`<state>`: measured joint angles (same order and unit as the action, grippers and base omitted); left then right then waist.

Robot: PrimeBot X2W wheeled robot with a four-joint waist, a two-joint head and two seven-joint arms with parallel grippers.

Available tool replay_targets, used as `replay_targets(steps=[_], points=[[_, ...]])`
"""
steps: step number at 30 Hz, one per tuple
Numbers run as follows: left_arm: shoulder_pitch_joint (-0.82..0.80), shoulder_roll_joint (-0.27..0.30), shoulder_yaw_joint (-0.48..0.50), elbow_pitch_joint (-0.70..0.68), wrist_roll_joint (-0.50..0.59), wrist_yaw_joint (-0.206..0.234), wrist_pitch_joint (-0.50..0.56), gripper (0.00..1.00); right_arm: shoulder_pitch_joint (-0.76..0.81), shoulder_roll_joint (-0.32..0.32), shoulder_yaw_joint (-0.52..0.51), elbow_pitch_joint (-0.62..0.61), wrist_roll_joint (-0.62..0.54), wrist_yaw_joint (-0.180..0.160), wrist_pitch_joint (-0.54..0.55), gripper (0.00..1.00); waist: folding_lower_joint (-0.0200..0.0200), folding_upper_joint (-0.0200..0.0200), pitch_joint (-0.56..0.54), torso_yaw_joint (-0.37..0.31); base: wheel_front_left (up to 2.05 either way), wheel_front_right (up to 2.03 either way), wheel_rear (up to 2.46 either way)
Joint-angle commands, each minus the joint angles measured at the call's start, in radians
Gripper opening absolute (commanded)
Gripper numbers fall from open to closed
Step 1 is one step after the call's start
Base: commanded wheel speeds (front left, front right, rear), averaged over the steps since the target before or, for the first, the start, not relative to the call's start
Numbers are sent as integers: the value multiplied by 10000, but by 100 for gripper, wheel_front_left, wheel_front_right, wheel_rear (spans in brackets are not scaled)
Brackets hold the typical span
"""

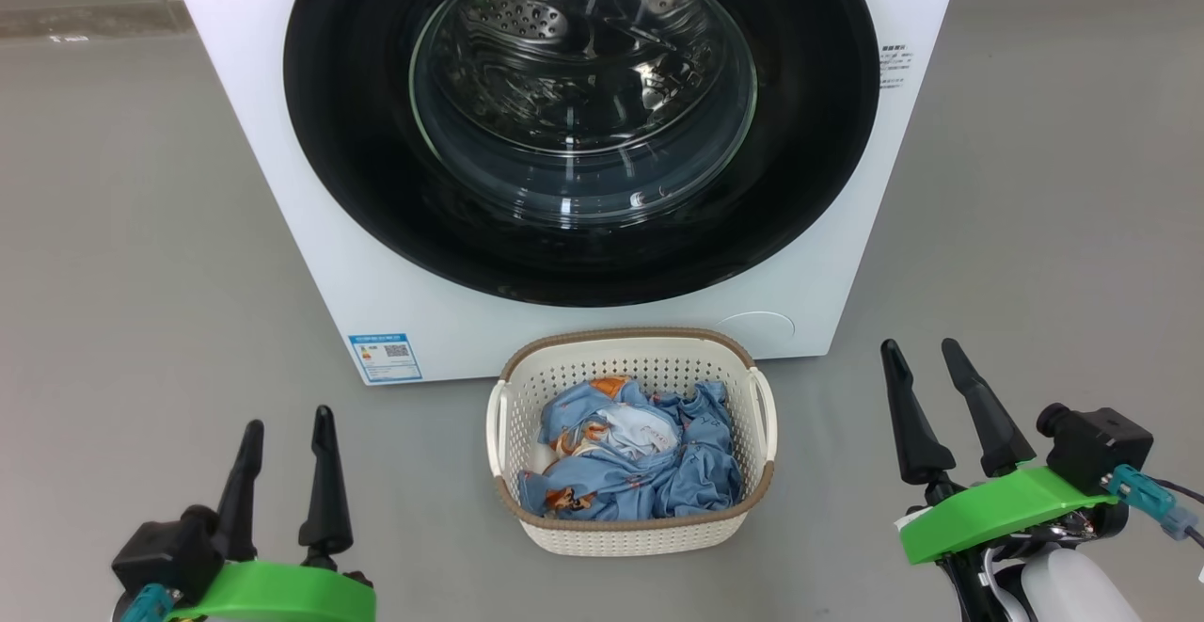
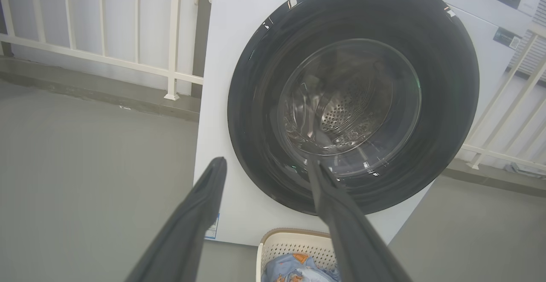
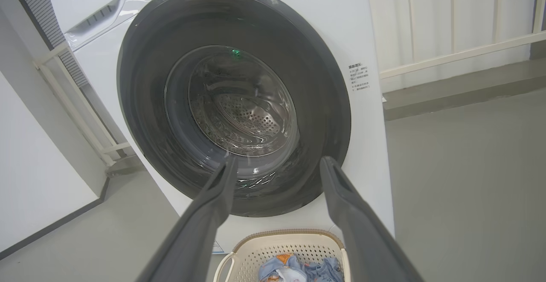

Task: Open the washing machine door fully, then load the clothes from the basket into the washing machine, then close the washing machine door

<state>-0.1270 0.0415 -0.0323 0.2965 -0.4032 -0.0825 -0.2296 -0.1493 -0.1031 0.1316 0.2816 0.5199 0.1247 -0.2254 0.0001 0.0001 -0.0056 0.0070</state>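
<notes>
Holding both finger pairs spread wide, nothing between them. The left gripper (image 1: 289,418) is hovering low on the left and the right gripper (image 1: 920,344) on the right, tips pointing toward the machine, neither touching anything. Grey floor (image 1: 141,274) is lying bare between each gripper and the basket (image 1: 625,334), leaving open room on both flanks.

The basket is sitting on the floor between the two grippers. Its far rim is just beside the front of the washing machine (image 1: 451,344), under the door's lower edge; whether they're touching is not clear. The clothes (image 1: 640,471) are lying heaped inside it, below the brown rim, blue fabric with white cloth near the middle.

The washing machine door (image 1: 357,133) is sitting shut, black rim flush on the white front, steel drum (image 1: 555,29) showing through the glass. A blue label (image 1: 385,357) is sitting at the front's lower left corner.

In the left wrist view a white railing (image 2: 172,39) is running behind the machine, with bare floor lying in front of it.
</notes>
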Motion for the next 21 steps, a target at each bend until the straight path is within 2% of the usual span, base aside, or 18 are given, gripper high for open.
replay_targets(steps=[1, 6, 21], points=[[-501, 105, 231, -170, 425, 66, -188, 100, -491, -130, 282, -203, -484, 58, -232, 100, 0, -1, -6, 0, 0, 0, 0], [-542, 110, 230, -147, 920, 98, -321, 100, -559, -147, 303, -151, -954, 60, -364, 100, 0, -1, -15, -8, 0, 0, 0], [-603, 113, 262, -23, 919, 46, -321, 100, -585, -68, 66, -16, -1083, 60, -364, 100, 0, -1, 20, -18, 0, 0, 0]])
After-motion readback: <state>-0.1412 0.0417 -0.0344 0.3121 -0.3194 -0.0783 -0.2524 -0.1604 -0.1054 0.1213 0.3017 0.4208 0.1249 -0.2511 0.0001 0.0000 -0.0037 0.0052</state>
